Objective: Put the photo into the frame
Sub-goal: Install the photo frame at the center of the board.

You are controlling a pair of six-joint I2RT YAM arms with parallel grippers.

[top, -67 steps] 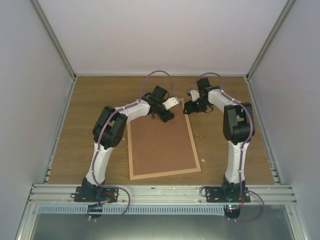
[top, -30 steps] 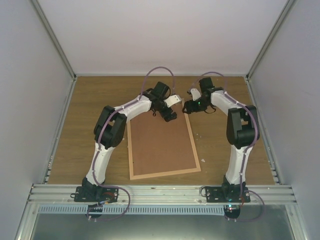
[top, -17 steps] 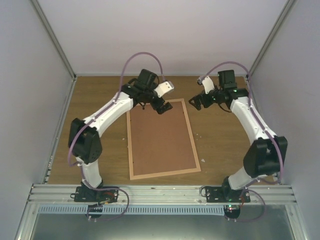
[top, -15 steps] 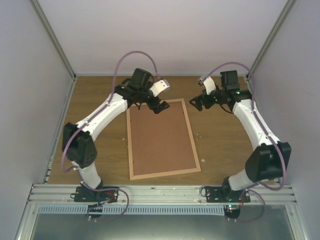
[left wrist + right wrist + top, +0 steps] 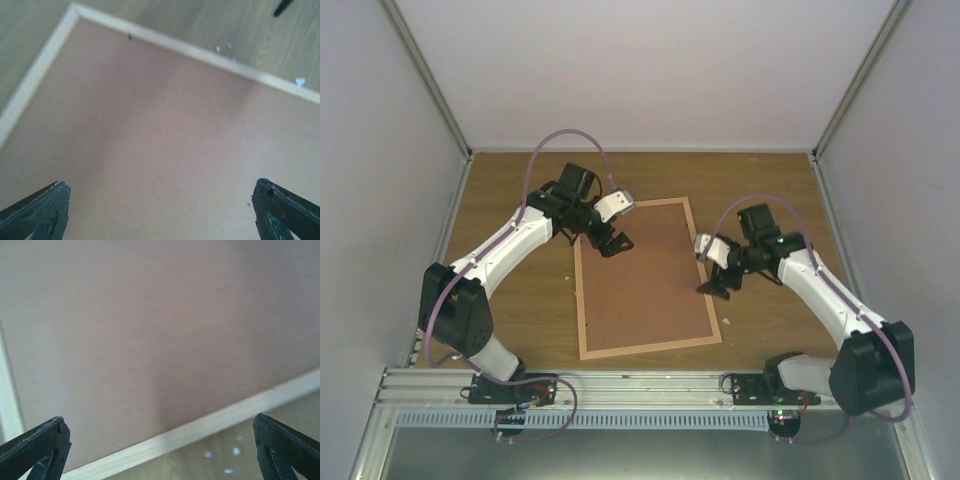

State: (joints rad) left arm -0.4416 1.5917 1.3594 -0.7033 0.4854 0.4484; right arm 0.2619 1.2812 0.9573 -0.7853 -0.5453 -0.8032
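Wooden counter [image 5: 770, 190], mid-picture: left gripper [image 5: 611, 243] and right gripper [image 5: 716, 290] hover released over the frame [image 5: 650, 346]; a low pass could shift its backing board [image 5: 640, 285].

White walls [image 5: 650, 70] — wood-grain table [image 5: 770, 190] (aluminium rail [image 5: 640, 385] in front).

A fixed camera high behind the arm bases looks down on the whole table [image 5: 510, 200], while each wrist camera looks steeply down from close above the brown backing board [image 5: 642, 275] and the pale rail of the frame [image 5: 650, 346], both also visible from overhead.
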